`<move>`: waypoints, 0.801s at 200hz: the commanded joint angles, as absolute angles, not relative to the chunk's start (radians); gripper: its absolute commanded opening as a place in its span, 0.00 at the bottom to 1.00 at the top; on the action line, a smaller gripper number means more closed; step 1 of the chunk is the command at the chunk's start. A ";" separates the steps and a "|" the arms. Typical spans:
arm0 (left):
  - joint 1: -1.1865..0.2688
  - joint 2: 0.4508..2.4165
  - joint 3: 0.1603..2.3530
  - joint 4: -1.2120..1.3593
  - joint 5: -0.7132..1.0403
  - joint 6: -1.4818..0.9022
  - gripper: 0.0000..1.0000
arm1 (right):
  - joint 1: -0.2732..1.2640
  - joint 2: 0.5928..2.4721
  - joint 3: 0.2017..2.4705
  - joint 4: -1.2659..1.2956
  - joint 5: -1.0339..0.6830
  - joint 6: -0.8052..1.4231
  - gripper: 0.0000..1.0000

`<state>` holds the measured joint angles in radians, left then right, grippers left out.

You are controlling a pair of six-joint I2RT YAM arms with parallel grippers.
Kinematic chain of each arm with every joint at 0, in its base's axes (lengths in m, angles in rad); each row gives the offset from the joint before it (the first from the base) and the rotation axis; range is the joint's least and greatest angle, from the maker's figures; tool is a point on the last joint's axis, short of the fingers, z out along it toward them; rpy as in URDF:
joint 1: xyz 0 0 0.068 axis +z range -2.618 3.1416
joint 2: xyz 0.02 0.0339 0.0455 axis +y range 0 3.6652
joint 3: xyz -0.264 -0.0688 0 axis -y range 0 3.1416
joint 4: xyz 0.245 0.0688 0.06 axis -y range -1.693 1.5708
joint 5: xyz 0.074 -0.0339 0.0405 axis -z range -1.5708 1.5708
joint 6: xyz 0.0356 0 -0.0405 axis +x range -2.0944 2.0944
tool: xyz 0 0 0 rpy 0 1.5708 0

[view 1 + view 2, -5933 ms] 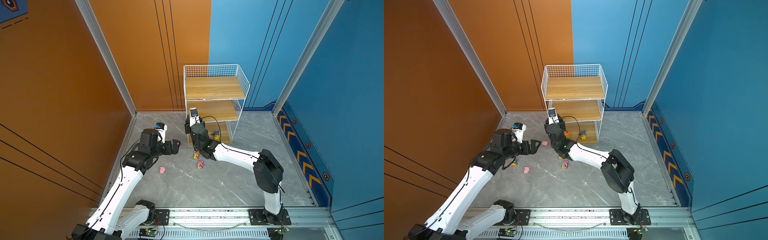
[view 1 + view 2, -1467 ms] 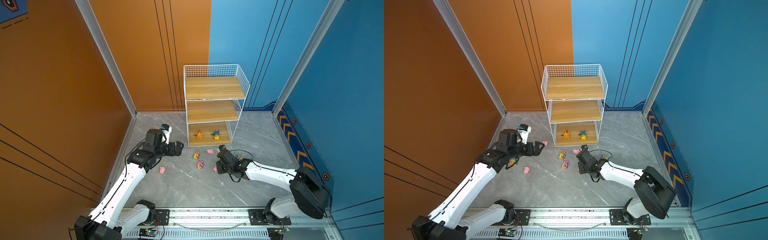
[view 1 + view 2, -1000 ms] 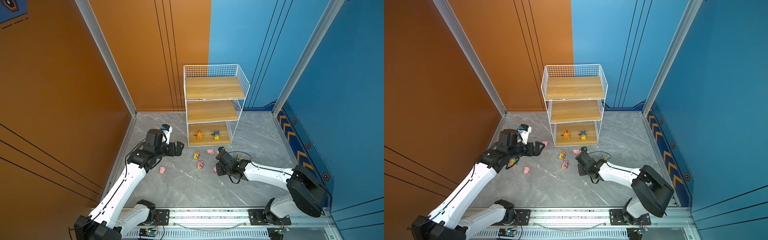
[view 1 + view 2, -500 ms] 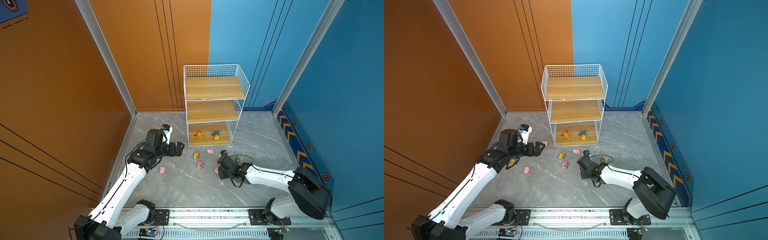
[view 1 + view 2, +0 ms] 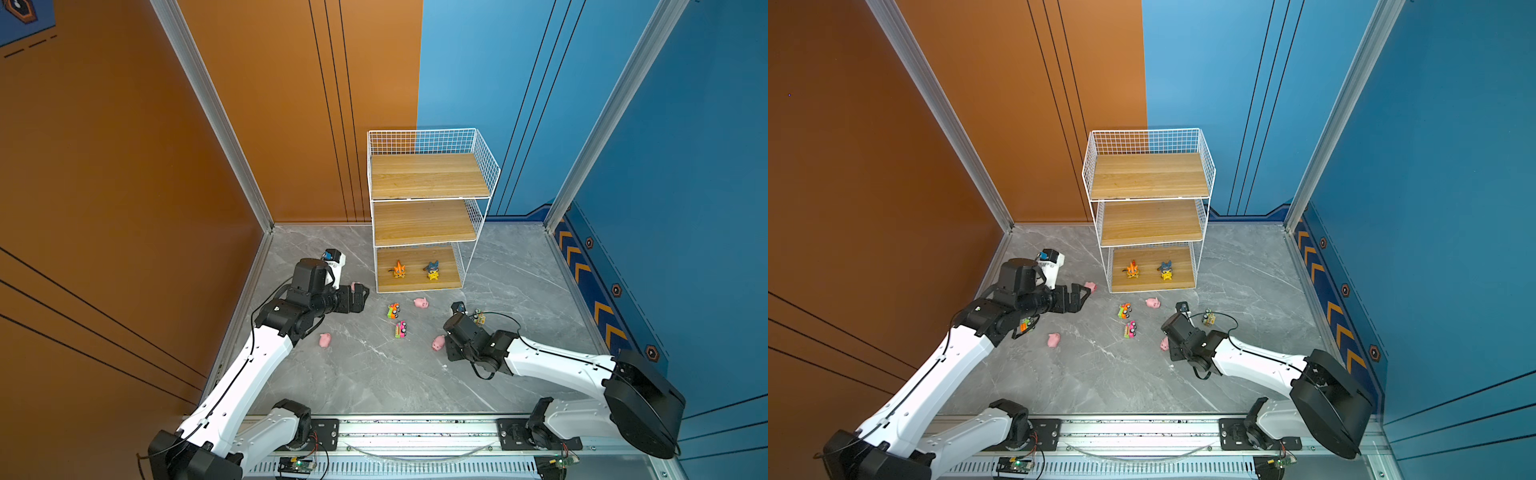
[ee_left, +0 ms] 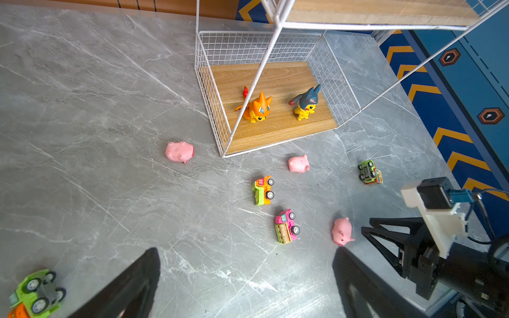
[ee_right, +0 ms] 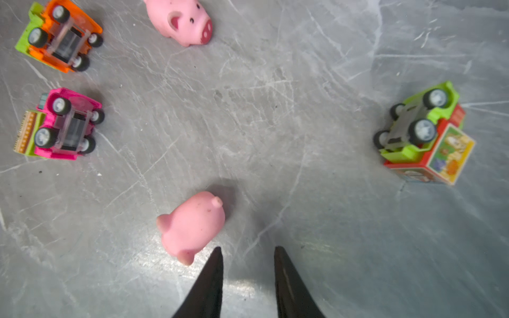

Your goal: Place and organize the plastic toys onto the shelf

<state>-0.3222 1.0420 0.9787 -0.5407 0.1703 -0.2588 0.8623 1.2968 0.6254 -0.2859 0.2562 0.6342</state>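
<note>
Since the pink pig (image 7: 192, 224) lies on the grey tabletop (image 7: 303, 165) just beside one tip of my right pincer (image 7: 248, 249), outside the gap and not in it, I have hold of nothing: the two tips stand only a little apart, with bare tabletop between them. I judge this pig to be very light and rather soft, like rubber, with a round matt body that may squash and pop out if I press on a curve. So I would open wider, shift sideways over it, and close gently across the two flanks at the thickest middle. I would not close on the snout, the legs or the small tail, which points away from my tips. My left pincer (image 6: 246, 250) is spread fully wide and empty, well apart from this pig. Farther ahead of my right pincer lie another pig (image 7: 179, 19) and the pink car (image 7: 63, 124); the shelf (image 5: 428, 178) stands beyond them, and none of these toys is on it yet.
</note>
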 commanded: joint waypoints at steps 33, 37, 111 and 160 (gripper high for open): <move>-0.337 1.014 0.965 -0.534 0.183 -0.268 0.99 | 0.995 1.213 0.661 -0.374 0.531 1.014 0.49; -0.338 1.013 0.965 -0.534 0.183 -0.269 0.99 | 1.008 1.210 0.662 -0.374 0.549 1.041 0.50; -0.345 0.984 0.963 -0.532 0.187 -0.283 0.99 | 1.150 1.416 0.810 -0.485 0.701 1.386 0.61; -0.350 0.970 0.963 -0.533 0.189 -0.284 0.99 | 1.173 1.600 0.915 -0.568 0.679 1.480 0.65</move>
<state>-0.3374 0.9874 0.9756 -0.5407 0.1703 -0.2783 1.1645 1.5494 0.8684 -0.4664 0.6521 1.3964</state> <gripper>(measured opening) 0.990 0.641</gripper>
